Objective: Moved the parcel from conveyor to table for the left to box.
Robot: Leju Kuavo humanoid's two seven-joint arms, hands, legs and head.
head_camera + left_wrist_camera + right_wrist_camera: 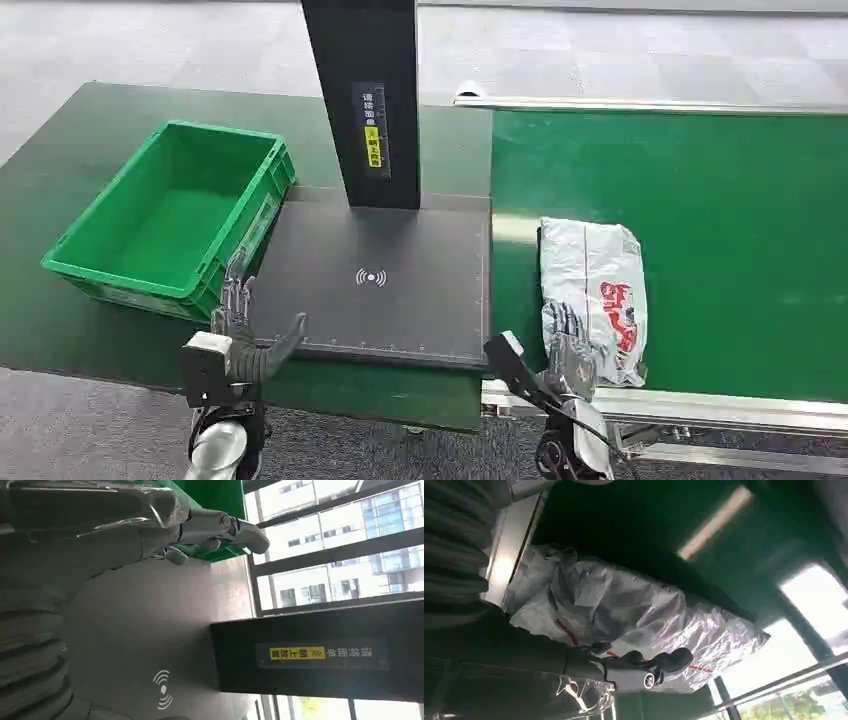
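Note:
A silver-white plastic parcel (592, 290) with red print lies on the green conveyor belt (720, 220), close to its near edge. My right hand (568, 352) hovers over the parcel's near end with fingers spread and nothing held. The right wrist view shows the crinkled parcel (634, 615) beyond the dark fingers (644, 662), which are apart from it. My left hand (245, 330) is open at the near left corner of the dark scanning pad (380, 280), next to the green box (175, 215). The box is empty.
A black post (365, 100) with a yellow label rises from the back of the pad. The pad lies on a dark green table (60, 150). A metal rail (700, 408) borders the conveyor's near side. Grey floor surrounds everything.

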